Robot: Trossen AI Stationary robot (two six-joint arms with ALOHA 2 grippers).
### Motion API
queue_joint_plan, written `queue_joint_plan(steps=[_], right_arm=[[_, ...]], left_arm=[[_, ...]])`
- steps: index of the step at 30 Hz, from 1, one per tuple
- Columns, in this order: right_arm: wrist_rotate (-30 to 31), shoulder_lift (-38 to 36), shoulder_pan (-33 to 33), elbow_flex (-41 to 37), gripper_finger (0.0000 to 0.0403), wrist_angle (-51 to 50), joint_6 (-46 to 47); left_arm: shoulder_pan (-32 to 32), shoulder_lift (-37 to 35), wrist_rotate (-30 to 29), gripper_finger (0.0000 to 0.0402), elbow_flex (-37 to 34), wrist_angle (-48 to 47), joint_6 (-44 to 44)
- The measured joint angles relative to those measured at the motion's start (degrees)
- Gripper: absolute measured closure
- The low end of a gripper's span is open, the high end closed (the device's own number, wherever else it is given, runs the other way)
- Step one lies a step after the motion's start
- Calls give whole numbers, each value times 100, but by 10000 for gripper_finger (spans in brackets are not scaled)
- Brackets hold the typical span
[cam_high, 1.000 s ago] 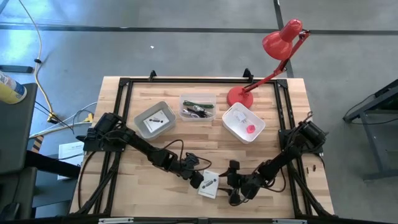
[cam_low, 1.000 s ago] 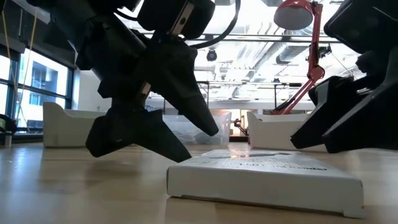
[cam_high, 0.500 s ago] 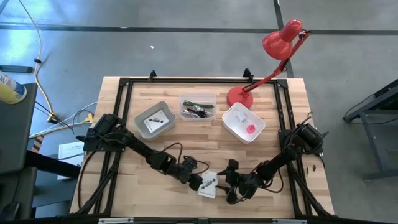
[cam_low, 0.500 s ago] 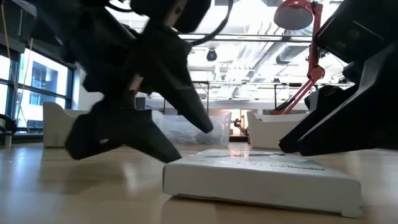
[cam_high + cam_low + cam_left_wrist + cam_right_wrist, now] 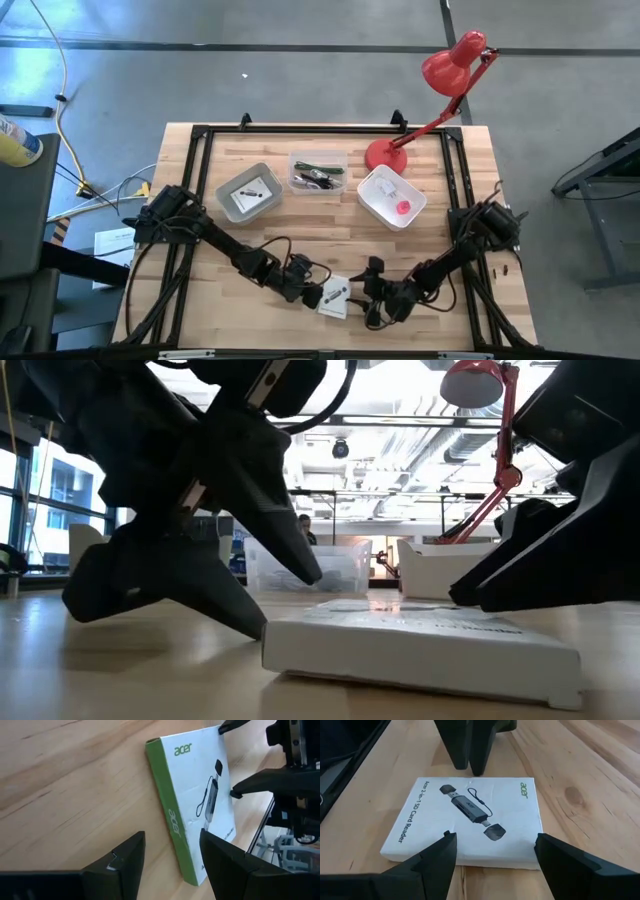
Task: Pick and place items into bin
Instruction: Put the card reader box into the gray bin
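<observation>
A flat white box (image 5: 336, 296) with a green side and a printed card reader lies flat on the wooden table near its front edge. My left gripper (image 5: 315, 293) stands open at the box's left side, slanting down; in its wrist view the green side (image 5: 170, 815) runs between its fingers (image 5: 172, 834). My right gripper (image 5: 370, 298) stands open at the box's right side, low over the table, and its fingers (image 5: 495, 836) straddle the right edge of the box (image 5: 470, 820). The grey bin (image 5: 232, 208) holds a white card. My left gripper has its lower fingertip (image 5: 255, 628) on the table, right beside the box's left corner (image 5: 268, 645). I cannot tell whether it touches the box. My right gripper's fingers stand by the box's right edge, and I cannot tell whether they touch it.
Three bins stand in a row at the table's far side: the grey one, a clear one (image 5: 318, 158) with a green pen and cables, and a white one (image 5: 372, 205) with a pink piece. A red desk lamp (image 5: 385, 155) stands behind them. A black frame rims the table.
My left gripper has shifted a little toward the table's left and near edges and rolled about its own axis, so that its lower finger now sits beside the box's left corner. My right gripper has sunk toward the table. Both have stayed open.
</observation>
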Motion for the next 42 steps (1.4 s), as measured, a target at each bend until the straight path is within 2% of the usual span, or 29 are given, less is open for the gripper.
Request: queue_joint_plan(steps=[8,16,21,42], right_arm=[[170,8,41,-11,144,-36,4],[379,95,86,-16,144,-24,65],[544,248,217,-7,144,83,261],[943,355,349,0,144,0,469]], left_arm=[[0,495,60,222,117,1040,103],[20,644,266,222,307,914,43],[36,610,474,222,330,492,-91],[39,632,361,222,551,217,-28]])
